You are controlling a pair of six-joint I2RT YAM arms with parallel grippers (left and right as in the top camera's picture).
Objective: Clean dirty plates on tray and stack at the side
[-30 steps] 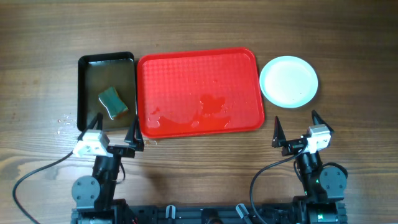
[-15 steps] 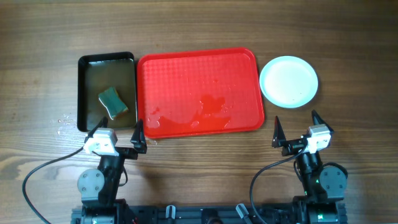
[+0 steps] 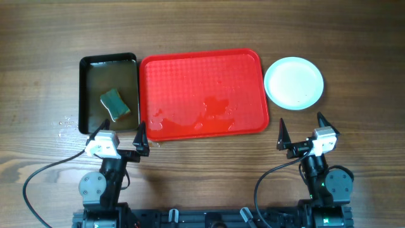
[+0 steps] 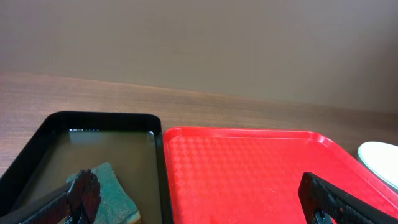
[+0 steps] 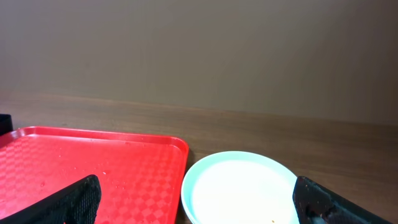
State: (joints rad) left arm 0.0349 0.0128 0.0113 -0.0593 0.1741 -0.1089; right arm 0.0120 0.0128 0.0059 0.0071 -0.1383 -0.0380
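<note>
The plates (image 3: pixel 293 83) ahead of right tool (image 3: pixel 300 120)

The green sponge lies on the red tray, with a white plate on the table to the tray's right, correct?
No: the overhead view shows the green sponge in the black pan beside the red tray. The white plate is on the table to the tray's right.

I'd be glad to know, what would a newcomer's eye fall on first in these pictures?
The big red tray in the middle of the table stands out first, bare of plates but wet near its front edge. Right of it, on the wood, sits a white plate. Left of it, a black pan of murky water holds a green sponge.
</note>
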